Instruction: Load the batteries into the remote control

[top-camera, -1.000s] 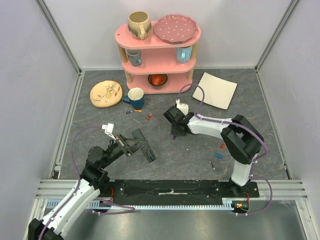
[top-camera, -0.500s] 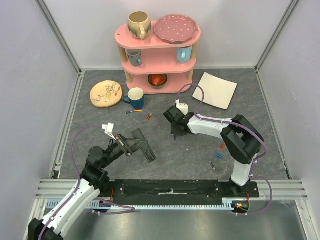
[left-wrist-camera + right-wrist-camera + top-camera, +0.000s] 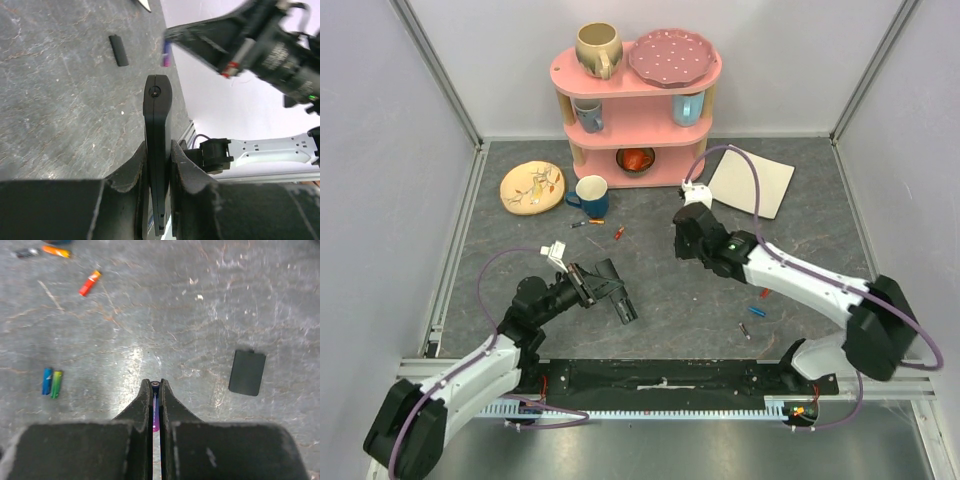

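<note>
My left gripper (image 3: 592, 287) is shut on the remote control (image 3: 613, 292), a slim black bar held on edge above the table; in the left wrist view the remote (image 3: 157, 117) sticks out between the fingers (image 3: 182, 165). My right gripper (image 3: 684, 248) is shut on a thin blue-purple battery (image 3: 155, 407), held above the table. That battery also shows in the left wrist view (image 3: 166, 54). The black back cover (image 3: 247, 372) lies flat on the table to the right of my right gripper (image 3: 155, 386). Loose batteries lie apart: an orange-red one (image 3: 89, 283) and a blue and green pair (image 3: 51, 382).
More batteries (image 3: 757, 310) lie by the blue mug (image 3: 591, 193) and near the right arm's base. A pink shelf (image 3: 638, 100) with crockery stands at the back, a yellow plate (image 3: 532, 186) to its left, a white square plate (image 3: 752, 180) to its right.
My right arm has stretched out and its gripper has moved up with the battery. My left gripper has shifted the remote slightly right.
</note>
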`<state>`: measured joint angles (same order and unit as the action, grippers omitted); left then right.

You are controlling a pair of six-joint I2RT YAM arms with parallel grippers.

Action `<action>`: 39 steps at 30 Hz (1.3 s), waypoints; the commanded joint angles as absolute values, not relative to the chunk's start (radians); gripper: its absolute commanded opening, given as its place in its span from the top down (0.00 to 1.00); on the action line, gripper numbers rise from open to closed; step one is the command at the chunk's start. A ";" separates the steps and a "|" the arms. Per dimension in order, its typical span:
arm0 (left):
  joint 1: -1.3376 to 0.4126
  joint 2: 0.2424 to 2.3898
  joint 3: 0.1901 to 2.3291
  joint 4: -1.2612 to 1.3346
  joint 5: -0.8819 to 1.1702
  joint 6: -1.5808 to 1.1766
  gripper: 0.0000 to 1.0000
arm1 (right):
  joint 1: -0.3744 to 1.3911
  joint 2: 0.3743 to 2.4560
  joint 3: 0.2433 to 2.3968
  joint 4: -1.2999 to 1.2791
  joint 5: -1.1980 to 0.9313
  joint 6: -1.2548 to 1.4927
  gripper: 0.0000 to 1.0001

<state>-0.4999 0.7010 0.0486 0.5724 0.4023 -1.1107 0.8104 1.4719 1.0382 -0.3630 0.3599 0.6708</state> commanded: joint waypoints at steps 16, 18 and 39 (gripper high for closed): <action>-0.552 1.130 0.098 1.192 0.362 -1.238 0.98 | 0.868 1.037 0.792 -0.008 0.149 0.500 1.00; -0.557 1.146 0.098 1.228 0.344 -1.247 0.98 | 0.883 1.032 0.787 0.017 0.137 0.509 1.00; -0.606 1.362 0.098 1.526 0.271 -1.457 0.98 | 1.187 1.127 0.868 0.015 0.371 0.522 1.00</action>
